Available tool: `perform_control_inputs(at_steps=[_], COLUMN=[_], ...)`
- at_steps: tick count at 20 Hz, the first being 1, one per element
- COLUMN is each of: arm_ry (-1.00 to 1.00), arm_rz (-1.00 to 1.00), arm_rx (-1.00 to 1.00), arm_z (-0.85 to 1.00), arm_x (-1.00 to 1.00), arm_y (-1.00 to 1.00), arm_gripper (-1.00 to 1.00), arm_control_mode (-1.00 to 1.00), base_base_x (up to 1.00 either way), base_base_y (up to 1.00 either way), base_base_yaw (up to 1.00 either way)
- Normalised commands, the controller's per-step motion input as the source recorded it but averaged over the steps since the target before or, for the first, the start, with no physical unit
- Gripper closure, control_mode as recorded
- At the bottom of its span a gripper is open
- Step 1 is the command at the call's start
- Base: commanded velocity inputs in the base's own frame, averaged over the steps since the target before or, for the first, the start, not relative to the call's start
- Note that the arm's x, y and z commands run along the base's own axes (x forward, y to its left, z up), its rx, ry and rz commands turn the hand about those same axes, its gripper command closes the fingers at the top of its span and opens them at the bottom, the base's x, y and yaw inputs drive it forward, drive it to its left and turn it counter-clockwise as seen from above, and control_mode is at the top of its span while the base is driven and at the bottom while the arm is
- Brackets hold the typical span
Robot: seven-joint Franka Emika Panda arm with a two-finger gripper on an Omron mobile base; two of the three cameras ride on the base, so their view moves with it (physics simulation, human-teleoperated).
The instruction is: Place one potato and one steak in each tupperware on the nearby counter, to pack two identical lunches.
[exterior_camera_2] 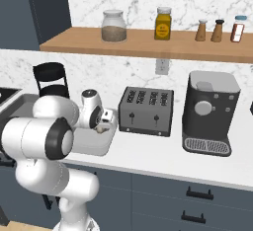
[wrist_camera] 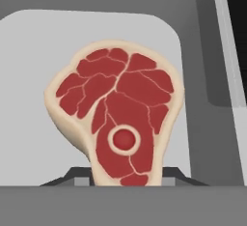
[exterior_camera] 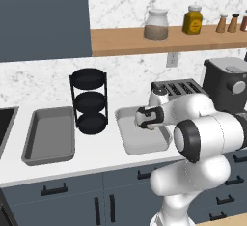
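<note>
The white counter (exterior_camera: 96, 160) carries two grey tupperware trays, one (exterior_camera: 49, 135) near the stove and another (exterior_camera: 140, 145) beside the toaster (exterior_camera_2: 146, 110). Above the latter, the end effector (wrist_camera: 126, 180) grips a raw steak (wrist_camera: 118, 111) by its narrow end.

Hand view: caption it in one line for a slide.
Hand shut on a raw red steak with a cream fat rim and round bone, held over a light grey tray.

Even, bright rendered light, soft faint shadows, no glare, slightly soft focus
</note>
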Motion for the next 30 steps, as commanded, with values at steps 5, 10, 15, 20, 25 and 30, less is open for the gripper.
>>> perform_control_inputs(at_steps=[5, 10, 15, 20, 25, 30], arm_ry=[0.00, 0.00, 0.00, 0.00, 0.00, 0.02], arm_rz=[-0.04, -0.02, 0.00, 0.00, 0.00, 0.00], arm_rx=[0.00, 0.00, 0.00, 0.00, 0.00, 0.00], arm_z=[0.00, 0.01, 0.20, 0.54, 0.53, 0.13], arm_x=[0.00, 0.00, -0.01, -0.20, -0.86, -1.00], arm_y=[0.00, 0.00, 0.00, 0.00, 0.00, -0.02], arm_gripper=[-1.00, -1.00, -1.00, -1.00, -1.00, -1.00], arm_control_mode=[-1.00, -1.00, -1.00, -1.00, -1.00, -1.00], base_base_x=[0.00, 0.00, 0.00, 0.00, 0.00, 0.00], base_base_y=[0.00, 0.00, 0.00, 0.00, 0.00, 0.00], base_base_yaw=[0.00, 0.00, 0.00, 0.00, 0.00, 0.00])
